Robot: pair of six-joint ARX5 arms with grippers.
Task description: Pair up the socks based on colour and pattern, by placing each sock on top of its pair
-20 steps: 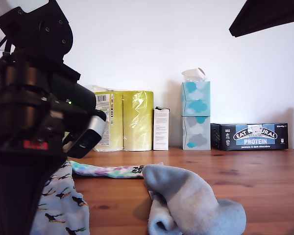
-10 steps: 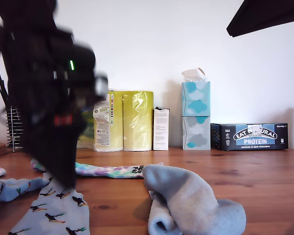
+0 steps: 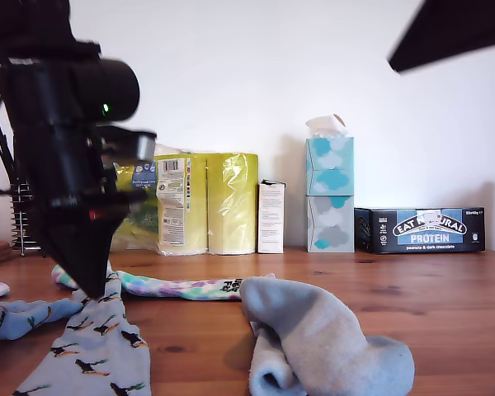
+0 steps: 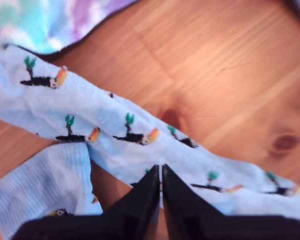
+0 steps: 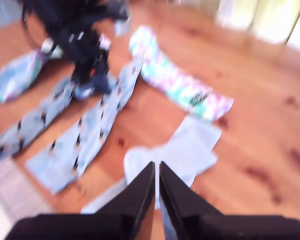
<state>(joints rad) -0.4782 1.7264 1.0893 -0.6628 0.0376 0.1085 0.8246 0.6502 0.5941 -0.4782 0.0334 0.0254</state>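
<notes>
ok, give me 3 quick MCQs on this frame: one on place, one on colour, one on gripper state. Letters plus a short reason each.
1. Where does the protein bar box stand in the exterior view?
A. at the right, against the wall
B. at the left, by the rack
C. on the socks

2. What colour is the pack of paper rolls?
A. red
B. yellow
C. black

3. How do the jaws of my first gripper stand?
A. wide open
B. closed together, at the bird-print sock
C. clamped on the tissue boxes

Answers:
1 A: it sits at the back, beside the tissue boxes.
2 B: the wrapping is yellow.
3 B: the first wrist view shows the fingertips meeting at the sock.
</notes>
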